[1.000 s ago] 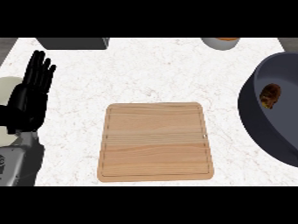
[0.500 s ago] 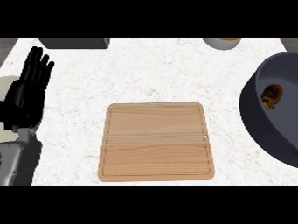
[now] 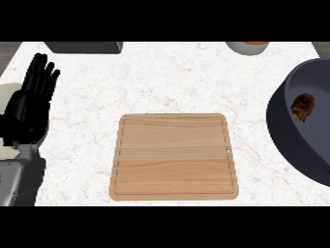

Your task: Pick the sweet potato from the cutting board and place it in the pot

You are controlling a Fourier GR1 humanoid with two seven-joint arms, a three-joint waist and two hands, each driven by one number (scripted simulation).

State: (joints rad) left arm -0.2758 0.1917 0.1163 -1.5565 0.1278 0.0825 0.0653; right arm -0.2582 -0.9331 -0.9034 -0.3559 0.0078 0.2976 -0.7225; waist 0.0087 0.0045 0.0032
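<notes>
The cutting board [image 3: 174, 156] lies bare in the middle of the counter [image 3: 174, 82], and the sweet potato [image 3: 302, 106] already sits inside the pot [image 3: 317, 145], which stands just right of the board (a brownish lump against the pot's dark inner wall). Judged from that, the placing step looks done and the task is at or near its end; what remains, if anything, is only for the arms to settle clear of the pot.

The left hand [image 3: 28, 109] shows well to the left of the board, upright and resting, its fingers [image 3: 42, 77] straight, slightly apart and holding nothing. The right hand is nowhere in the view, so its fingers cannot be told.

The counter is white, faintly veined stone. Beyond the board, at the far edge, a dark flat-sided box [image 3: 85, 47] sits up and to the left, and a pale round vessel [image 3: 248, 47] with something orange in it up and to the right.
</notes>
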